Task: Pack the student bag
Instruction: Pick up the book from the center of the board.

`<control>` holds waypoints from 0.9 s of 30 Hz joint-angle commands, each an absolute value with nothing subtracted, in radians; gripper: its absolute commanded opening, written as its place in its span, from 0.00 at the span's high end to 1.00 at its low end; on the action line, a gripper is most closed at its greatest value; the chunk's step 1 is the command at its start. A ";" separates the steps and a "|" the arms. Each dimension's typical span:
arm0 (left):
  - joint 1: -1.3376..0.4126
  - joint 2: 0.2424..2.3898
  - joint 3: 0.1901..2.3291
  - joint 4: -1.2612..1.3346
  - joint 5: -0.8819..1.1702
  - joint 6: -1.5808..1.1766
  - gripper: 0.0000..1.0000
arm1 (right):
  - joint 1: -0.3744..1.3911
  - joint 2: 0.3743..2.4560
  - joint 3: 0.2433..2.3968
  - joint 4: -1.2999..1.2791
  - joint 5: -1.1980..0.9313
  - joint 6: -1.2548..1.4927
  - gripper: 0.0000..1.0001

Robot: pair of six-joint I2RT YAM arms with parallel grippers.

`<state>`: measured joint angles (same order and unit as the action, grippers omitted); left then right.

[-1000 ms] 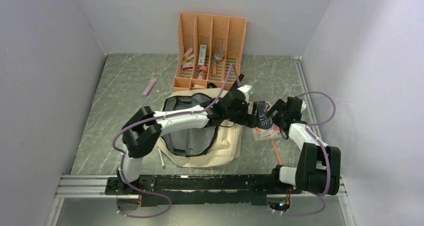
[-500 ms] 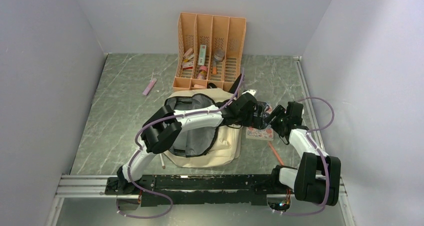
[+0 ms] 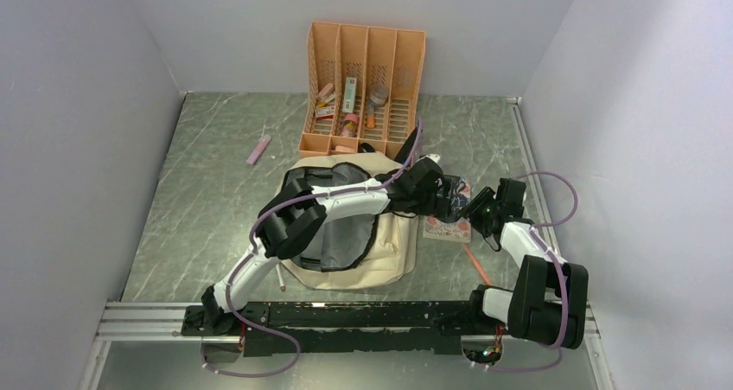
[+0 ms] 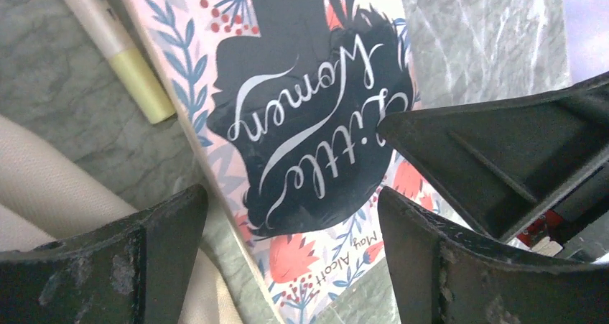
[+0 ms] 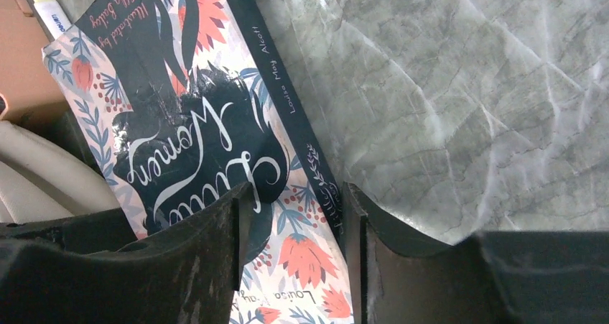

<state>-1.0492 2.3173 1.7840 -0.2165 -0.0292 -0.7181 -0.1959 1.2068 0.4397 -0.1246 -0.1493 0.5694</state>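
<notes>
Cream-beige soft fabric backpack point(image 3: 393, 256) lies unzipped mid-table, toward front edge. Floral paperback book point(image 3: 448, 228) on marble just right of it. Left gripper point(image 4: 287, 195) over cover, jaws wide apart. Right gripper point(image 5: 294, 191) straddles book's spine edge; clamped or not, cannot tell.

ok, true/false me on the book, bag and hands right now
1. The book lies inside the student bag. False: it's on the table beside the bag.
2. The left hand is open over the book. True.
3. The orange organiser is empty. False: its slots hold items.
4. A marker lies beside the book. True.
5. The right hand is at the organiser. False: it's at the book's spine edge.
</notes>
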 commanded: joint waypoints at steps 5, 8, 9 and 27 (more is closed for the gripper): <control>-1.037 2.391 1.809 -0.178 0.081 -0.697 0.16 | -0.221 1.255 0.415 -0.078 -0.226 0.569 0.60; -1.037 2.396 1.777 -0.140 0.126 -0.699 0.29 | -0.228 1.249 0.414 -0.074 -0.248 0.565 0.61; -1.036 2.396 1.771 -0.139 0.129 -0.699 0.33 | -0.230 1.240 0.415 -0.075 -0.252 0.561 0.60; -0.974 2.458 1.717 -0.198 0.063 -0.630 0.95 | -0.250 1.213 0.456 -0.125 -0.212 0.528 0.20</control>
